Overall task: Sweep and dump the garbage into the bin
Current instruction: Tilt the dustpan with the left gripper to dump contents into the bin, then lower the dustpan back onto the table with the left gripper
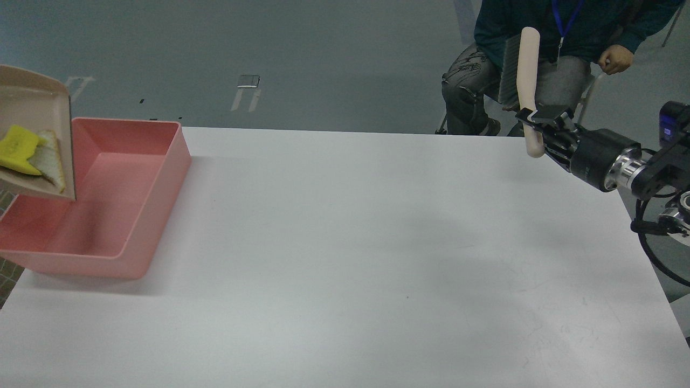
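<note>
The salmon-pink bin (161,178) stands at the table's far left. A beige dustpan (32,99) hangs tilted over the bin's left side, its lip pointing down into the bin. In the pan lie the garbage pieces: a yellow sponge scrap (18,151) and a pale beige wedge-like piece (50,161). My left gripper is outside the view past the left edge. My right gripper (540,123) is at the far right, shut on the handle of the beige hand brush (526,70), which stands upright with its bristles facing away.
The white table (377,242) fills most of the view. A seated person (539,27) is just behind the table's far right edge, close to the brush. Grey floor lies beyond the table.
</note>
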Controlling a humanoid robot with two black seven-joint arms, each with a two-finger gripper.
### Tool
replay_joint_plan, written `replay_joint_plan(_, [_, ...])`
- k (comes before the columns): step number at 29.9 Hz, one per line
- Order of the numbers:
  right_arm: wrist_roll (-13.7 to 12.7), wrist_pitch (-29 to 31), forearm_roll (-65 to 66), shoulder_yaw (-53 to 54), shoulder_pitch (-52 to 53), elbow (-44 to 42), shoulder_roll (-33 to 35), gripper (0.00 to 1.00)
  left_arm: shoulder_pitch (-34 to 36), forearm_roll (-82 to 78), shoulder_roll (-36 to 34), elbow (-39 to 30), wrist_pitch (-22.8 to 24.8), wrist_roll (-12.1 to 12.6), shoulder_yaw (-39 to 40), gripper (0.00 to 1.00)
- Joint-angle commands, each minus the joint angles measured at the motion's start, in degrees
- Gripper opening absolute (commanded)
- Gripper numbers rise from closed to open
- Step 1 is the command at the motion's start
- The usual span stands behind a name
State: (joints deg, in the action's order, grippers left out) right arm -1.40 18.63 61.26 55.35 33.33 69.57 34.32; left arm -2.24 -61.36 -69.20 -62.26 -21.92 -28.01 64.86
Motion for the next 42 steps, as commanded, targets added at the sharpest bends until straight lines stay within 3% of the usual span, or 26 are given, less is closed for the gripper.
replay_joint_plan(1, [-0.01, 0.01, 0.00, -0.07, 0.07, 0.04, 0.05, 0.00, 0.13, -4.64, -0.23, -0.06, -2.33, 0.01, 0.00, 0.00])
replay_joint_plan(4, [-0.01, 0.01, 0.00, -0.07, 0.07, 0.04, 0.05, 0.00, 0.22, -6.05, -1.63, -0.06, -3.83, 0.01, 0.09, 0.00])
replay_joint_plan(8, [-0.01, 0.09, 0.00, 0.02, 0.16, 0.04, 0.05, 0.00, 6.26, -4.39, -3.13, -0.23, -2.87, 0.01, 0.09, 0.00])
replay_joint_plan(14, [-0.01, 0.27, 0.00, 0.19, 0.16, -0.14, 0.13, 0.00, 18.73, 3.42, -3.75, -2.34, 10.38, 0.01, 0.01, 0.00])
replay_joint_plan(17, [-0.01, 0.27, 0.00, 0.11, 0.07, -0.14, 0.31, 0.00, 23.93, 7.56, -2.70, -4.88, 16.98, 2.77, 0.09, 0.00])
replay_joint_plan(21, [-0.01, 0.27, 0.00, 0.02, -0.02, -0.23, 0.57, 0.00, 26.85, 10.47, 1.43, -8.23, 20.51, 5.60, 0.09, 0.00])
replay_joint_plan(22, [-0.01, 0.27, 0.00, 0.02, -0.10, -0.23, 0.57, 0.00, 27.81, 11.17, 3.96, -9.36, 21.13, 7.25, 0.01, 0.00])
replay_joint_plan(26, [-0.01, 0.27, 0.00, 0.11, -0.19, -0.23, 0.84, 0.00, 30.10, 11.26, 13.19, -10.87, 21.57, 12.62, -0.87, 0.00])
replay_joint_plan(29, [-0.01, 0.27, 0.00, 0.11, -0.19, -0.23, 1.01, 0.00, 29.67, 11.26, 21.10, -10.96, 21.66, 14.74, -1.31, 0.00])
replay_joint_plan(33, [-0.01, 0.36, 0.00, 0.11, -0.19, -0.23, 1.63, 0.00, 29.22, 11.17, 27.97, -11.04, 21.14, 15.00, -4.38, 0.00])
replay_joint_plan(42, [-0.01, 0.44, 0.09, 0.02, -0.89, -0.23, 2.59, 0.00, 20.01, 10.47, 37.20, -14.65, 13.41, 14.92, -9.57, 0.00])
